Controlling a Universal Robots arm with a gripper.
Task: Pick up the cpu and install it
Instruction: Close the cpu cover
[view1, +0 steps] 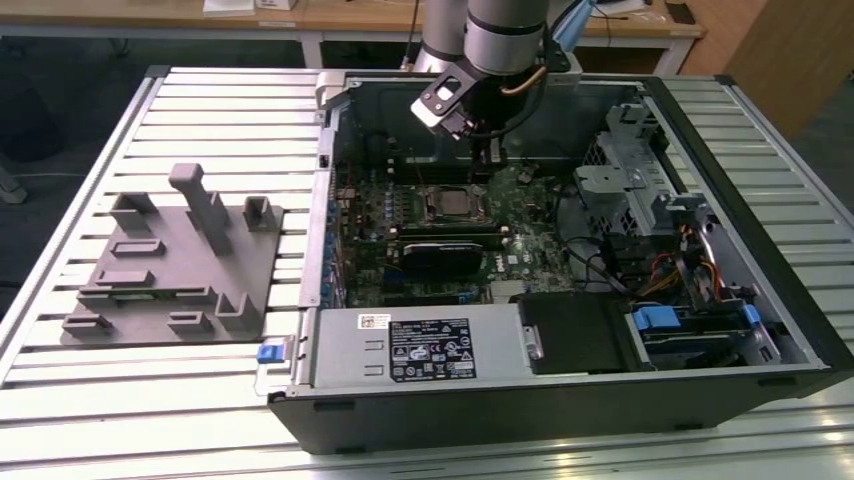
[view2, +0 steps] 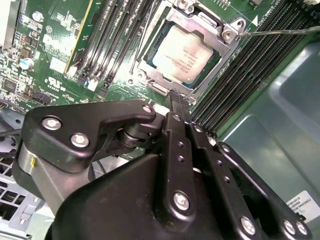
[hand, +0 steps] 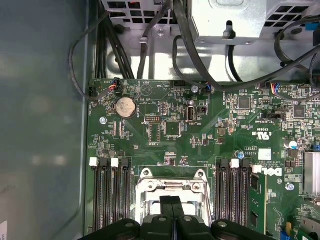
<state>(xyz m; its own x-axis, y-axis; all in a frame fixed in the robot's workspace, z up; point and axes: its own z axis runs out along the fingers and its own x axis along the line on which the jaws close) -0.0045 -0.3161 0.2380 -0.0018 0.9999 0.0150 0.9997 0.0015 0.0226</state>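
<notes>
End effector (view2: 178, 97) clamped together, empty, just above cpu (view2: 186, 52) seated in socket (view2: 223, 31)

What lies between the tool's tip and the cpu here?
In the second wrist view, the near bar of the socket's metal frame lies between the shut tool and the cpu seated inside it; nothing else.
</notes>
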